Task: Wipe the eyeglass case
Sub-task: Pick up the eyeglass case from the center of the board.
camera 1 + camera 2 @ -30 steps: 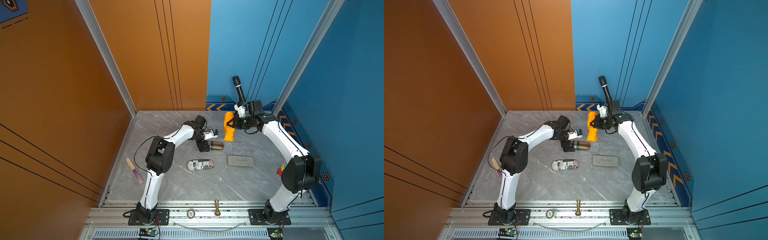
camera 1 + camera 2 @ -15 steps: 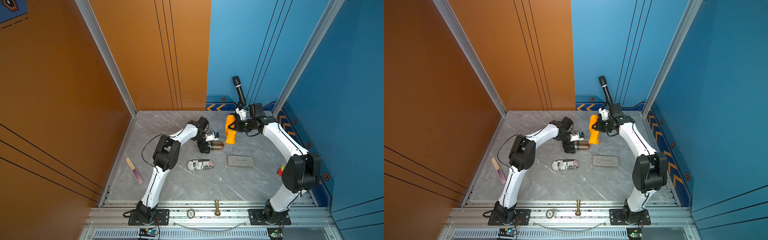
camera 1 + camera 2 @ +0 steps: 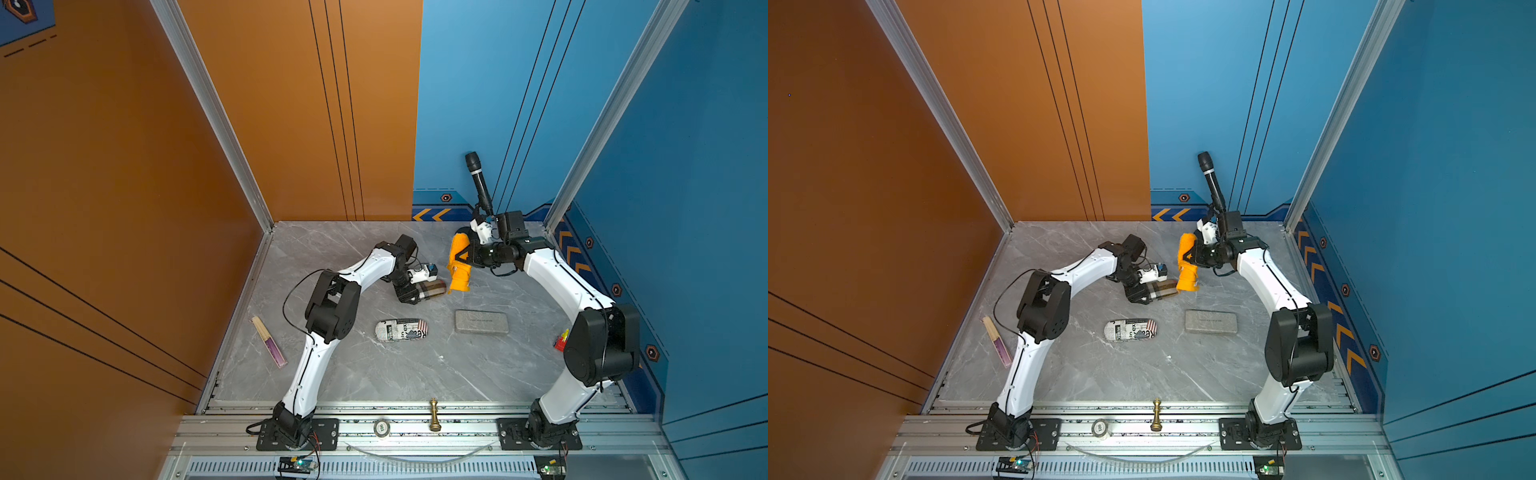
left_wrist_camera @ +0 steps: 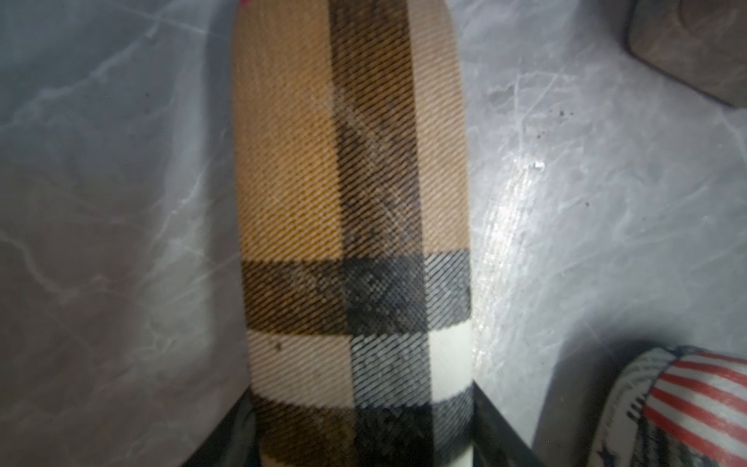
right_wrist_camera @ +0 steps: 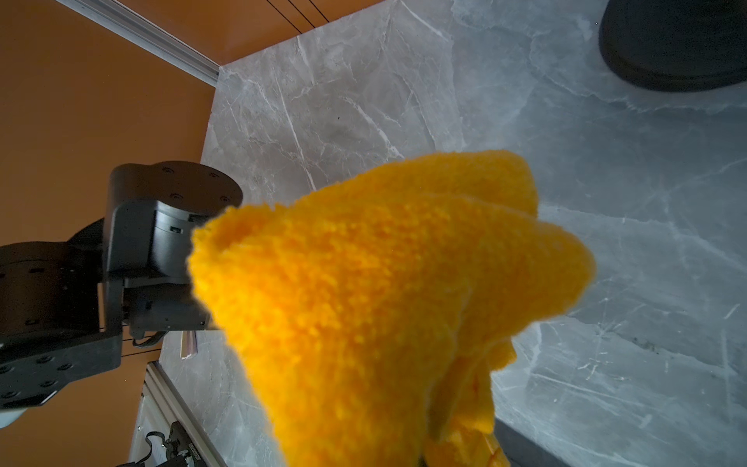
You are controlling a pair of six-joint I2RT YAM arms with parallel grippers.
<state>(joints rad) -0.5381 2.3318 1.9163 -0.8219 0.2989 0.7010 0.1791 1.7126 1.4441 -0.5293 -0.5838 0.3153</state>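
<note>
A tan, black and white plaid eyeglass case point(image 3: 433, 288) point(image 3: 1163, 288) lies on the grey marble table. My left gripper point(image 3: 409, 293) point(image 3: 1140, 293) is shut on its near end. The left wrist view shows the case point(image 4: 351, 202) running away between the two dark fingers point(image 4: 499, 430). My right gripper point(image 3: 468, 257) point(image 3: 1196, 257) is shut on an orange fluffy cloth point(image 3: 459, 270) point(image 3: 1187, 270). The cloth hangs down just beside the case's far end. In the right wrist view the cloth point(image 5: 384, 303) hides the jaws.
A newspaper-print case point(image 3: 401, 330) and a grey rectangular case point(image 3: 481, 322) lie nearer the front. A black microphone point(image 3: 478, 183) leans at the back wall. A folded fan point(image 3: 269, 340) lies at the left edge, a small red item point(image 3: 561, 340) at the right, a chess piece point(image 3: 434, 414) on the front rail.
My left gripper has closed on the plaid case. The right arm has carried the orange cloth lower and nearer to the case's end.
</note>
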